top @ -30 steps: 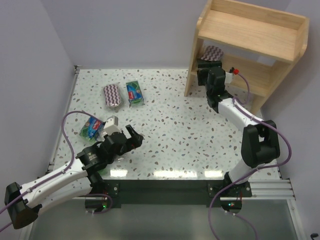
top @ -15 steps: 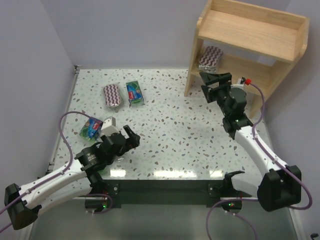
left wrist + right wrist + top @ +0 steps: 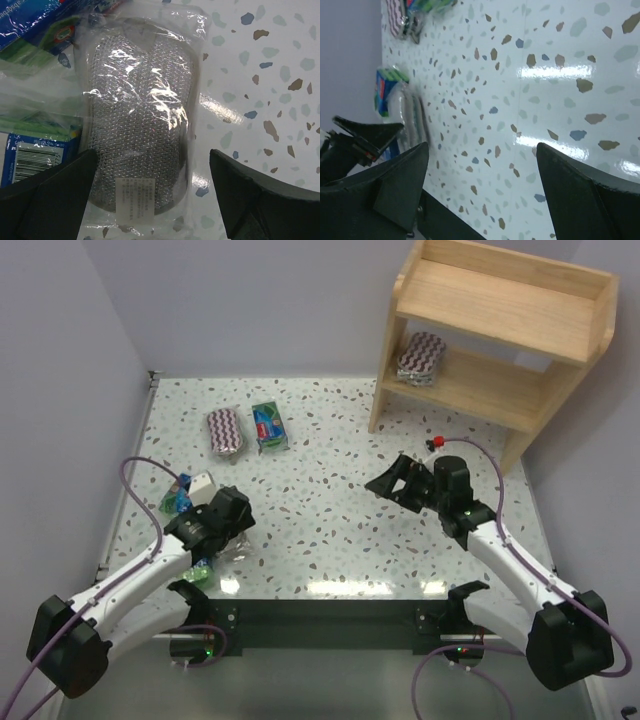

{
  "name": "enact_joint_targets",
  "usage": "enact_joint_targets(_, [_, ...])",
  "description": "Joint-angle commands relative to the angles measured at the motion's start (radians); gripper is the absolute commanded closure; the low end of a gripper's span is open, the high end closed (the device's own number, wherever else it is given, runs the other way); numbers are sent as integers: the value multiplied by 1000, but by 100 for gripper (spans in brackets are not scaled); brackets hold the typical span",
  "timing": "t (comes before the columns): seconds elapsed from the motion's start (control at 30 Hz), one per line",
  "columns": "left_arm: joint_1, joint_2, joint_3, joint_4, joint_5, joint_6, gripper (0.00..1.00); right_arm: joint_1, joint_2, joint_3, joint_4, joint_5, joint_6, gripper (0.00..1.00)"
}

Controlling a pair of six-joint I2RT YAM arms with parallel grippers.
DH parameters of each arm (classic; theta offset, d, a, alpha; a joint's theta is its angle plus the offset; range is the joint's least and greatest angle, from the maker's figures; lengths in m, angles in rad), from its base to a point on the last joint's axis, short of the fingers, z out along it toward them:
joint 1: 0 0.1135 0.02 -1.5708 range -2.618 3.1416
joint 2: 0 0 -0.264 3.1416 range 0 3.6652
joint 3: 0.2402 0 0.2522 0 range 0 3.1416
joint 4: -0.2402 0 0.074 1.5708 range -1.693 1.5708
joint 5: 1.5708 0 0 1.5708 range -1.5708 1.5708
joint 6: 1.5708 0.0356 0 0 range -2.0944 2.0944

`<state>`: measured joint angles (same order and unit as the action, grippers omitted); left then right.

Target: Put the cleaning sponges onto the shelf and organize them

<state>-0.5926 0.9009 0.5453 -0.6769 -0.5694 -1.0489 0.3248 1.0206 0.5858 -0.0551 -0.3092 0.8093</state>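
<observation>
The wooden shelf (image 3: 500, 330) stands at the back right, with one striped oval sponge (image 3: 421, 357) on its lower tier. A striped oval pack (image 3: 225, 430) and a green pack (image 3: 268, 426) lie at the table's back left. My left gripper (image 3: 228, 535) points down, open, over a wrapped oval sponge (image 3: 142, 120) lying grey mesh side up; its fingers straddle the pack (image 3: 152, 200). Green packs (image 3: 30, 30) lie just beside it, one of which also shows in the top view (image 3: 178, 500). My right gripper (image 3: 392, 480) is open and empty above the table's middle (image 3: 482, 185).
The speckled table (image 3: 330, 520) is walled on the left and at the back. The right wrist view looks low across the table towards the left packs (image 3: 387, 90) and the left arm (image 3: 355, 140). The shelf's side panel (image 3: 385, 390) stands near the right arm.
My right arm has drawn back from the shelf, leaving the striped pack on the lower tier, and swung to the table's middle. My left gripper has tipped down over the near-left packs.
</observation>
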Motion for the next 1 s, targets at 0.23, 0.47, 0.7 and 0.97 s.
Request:
enact_joint_targets(0.23, [31, 182, -11, 334, 201, 200, 10, 0, -25, -57, -37, -73, -147, 8])
enact_joint_targets(0.47, [28, 136, -39, 597, 475, 308, 47, 0, -22, -64, -64, -57, -183, 9])
enact_joint_targets(0.7, [27, 179, -175, 1072, 933, 222, 71, 0, -34, -34, -146, -10, -231, 10])
enact_joint_targets(0.97, [-1, 515, -358, 1810, 1051, -98, 71, 2, -4, 28, -262, 76, -308, 11])
